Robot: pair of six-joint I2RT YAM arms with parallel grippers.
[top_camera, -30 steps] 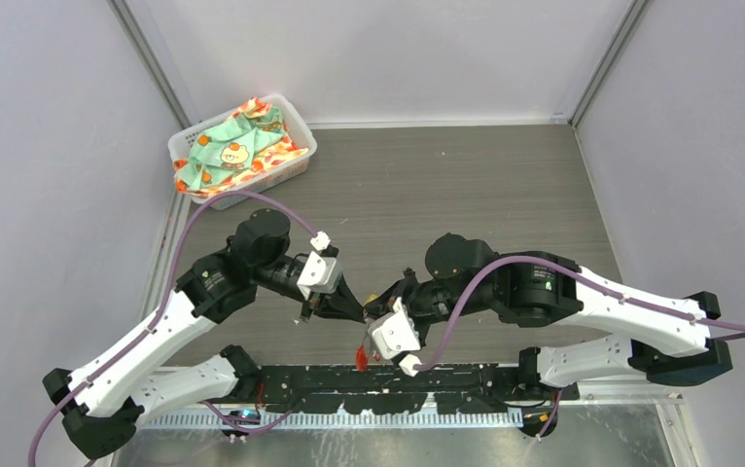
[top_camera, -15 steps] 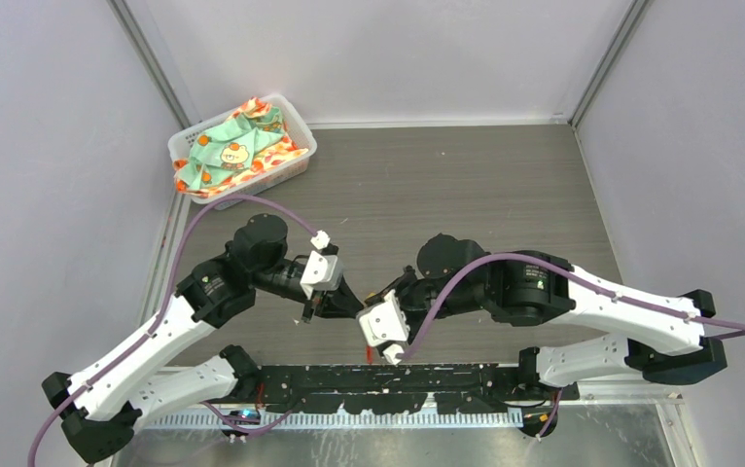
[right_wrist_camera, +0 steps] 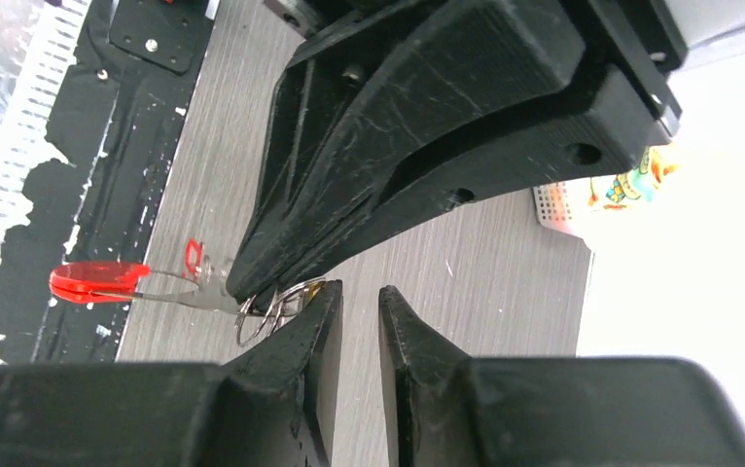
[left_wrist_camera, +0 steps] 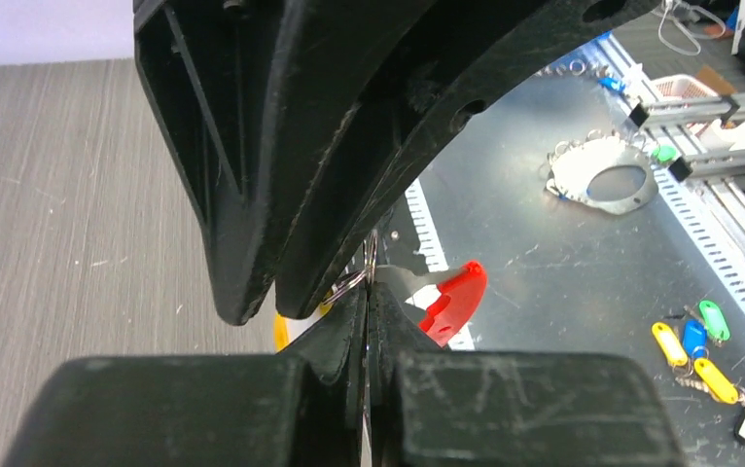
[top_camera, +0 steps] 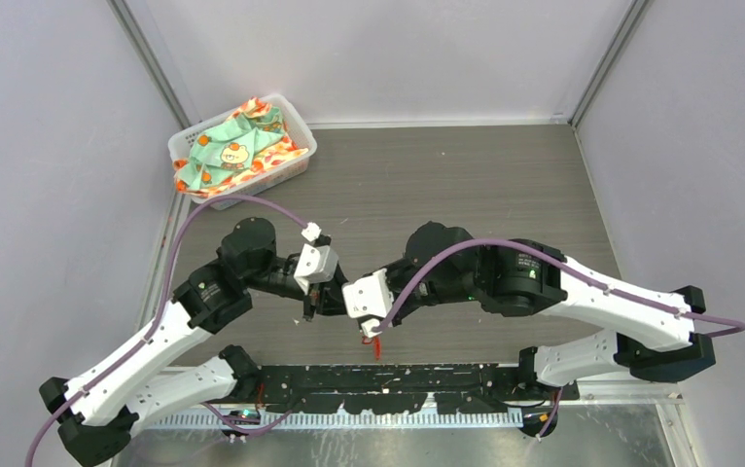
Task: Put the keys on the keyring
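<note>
The right arm (top_camera: 544, 287) swings its forearm and wrist leftward and slightly toward the far side. Its white camera block (top_camera: 365, 297) now sits left of its former position. The left arm (top_camera: 208, 287) draws back a little to the left with it. The point where the left gripper (left_wrist_camera: 368, 297) meets the right gripper (right_wrist_camera: 359, 295) shifts slightly toward the far side over the table (top_camera: 466, 185). The right gripper parts its jaws from almost closed to a narrow gap. The red key (top_camera: 374, 342) now hangs directly on the near side of the camera block, no longer at its near left.
</note>
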